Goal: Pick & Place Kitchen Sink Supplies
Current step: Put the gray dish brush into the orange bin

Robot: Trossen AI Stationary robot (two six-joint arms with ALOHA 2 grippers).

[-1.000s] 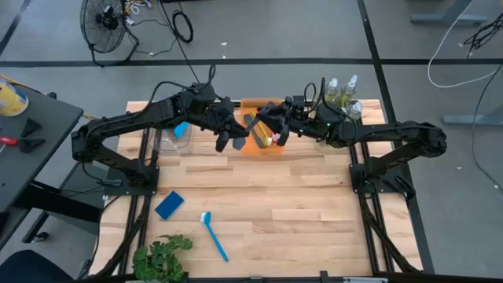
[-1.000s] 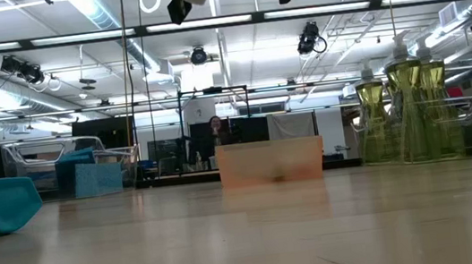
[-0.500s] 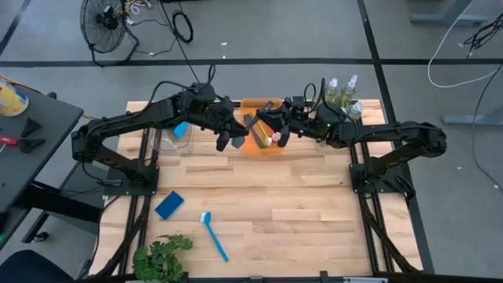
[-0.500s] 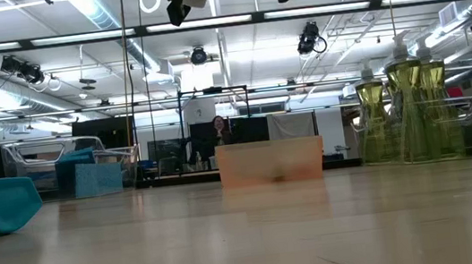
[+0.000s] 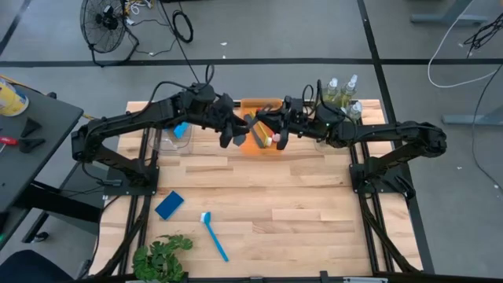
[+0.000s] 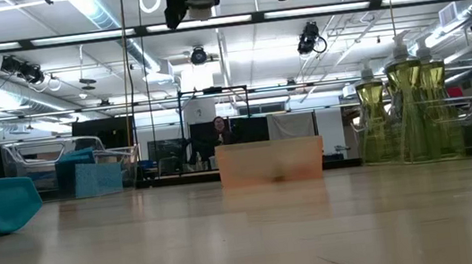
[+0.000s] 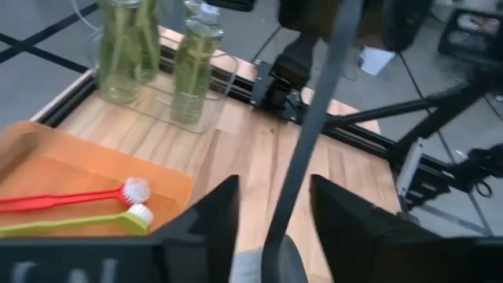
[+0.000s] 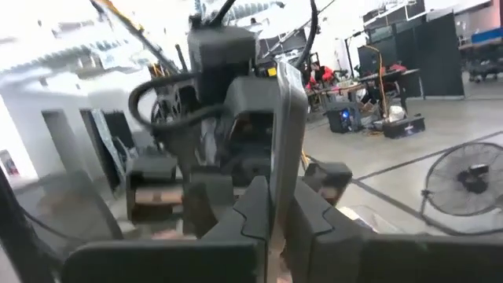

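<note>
both grippers meet above the orange tray (image 5: 271, 147) at the table's far edge. right gripper (image 8: 271, 216) – clamped on a thin black brush handle (image 8: 281, 141). left gripper (image 7: 271, 216) – fingers apart around that same handle. red brush (image 7: 75, 196) and yellow-green brush (image 7: 78, 224) lie in the tray.

Both arms were matte black, built of jointed segments, with black cables looped above the wrists and small green indicator lights.

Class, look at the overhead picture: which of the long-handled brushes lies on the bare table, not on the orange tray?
The blue brush, alone on the wood by the plant; the red and yellow-green ones lie on the orange tray.
</note>
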